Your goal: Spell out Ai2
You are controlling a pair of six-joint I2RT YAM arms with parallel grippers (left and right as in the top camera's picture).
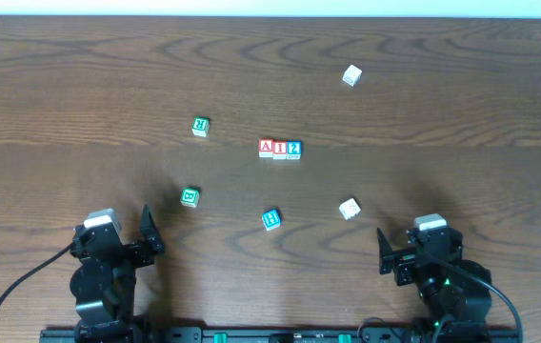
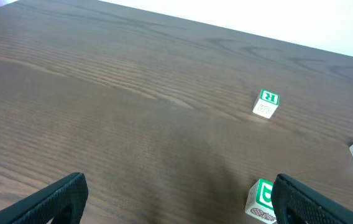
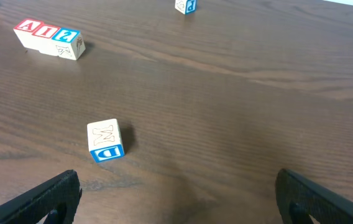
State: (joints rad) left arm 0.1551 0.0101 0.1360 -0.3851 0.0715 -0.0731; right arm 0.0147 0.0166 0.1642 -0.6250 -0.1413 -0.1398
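Observation:
Three letter blocks stand side by side in a row at mid-table: a red A block [image 1: 267, 148], a red I block [image 1: 280, 149] and a blue 2 block [image 1: 293, 150]. The row also shows in the right wrist view, A [image 3: 27, 31], I [image 3: 46, 35], 2 [image 3: 69, 42]. My left gripper [image 1: 147, 232] is open and empty near the front left edge. My right gripper [image 1: 385, 250] is open and empty near the front right edge. Both are well short of the row.
Loose blocks lie about: a green R block [image 1: 200, 126] [image 2: 266, 103], a green block [image 1: 190, 197] [image 2: 261, 200] beside my left finger, a blue H block [image 1: 270, 219], a pale M/D block [image 1: 349, 209] [image 3: 105, 140], a pale block [image 1: 350, 75] far back.

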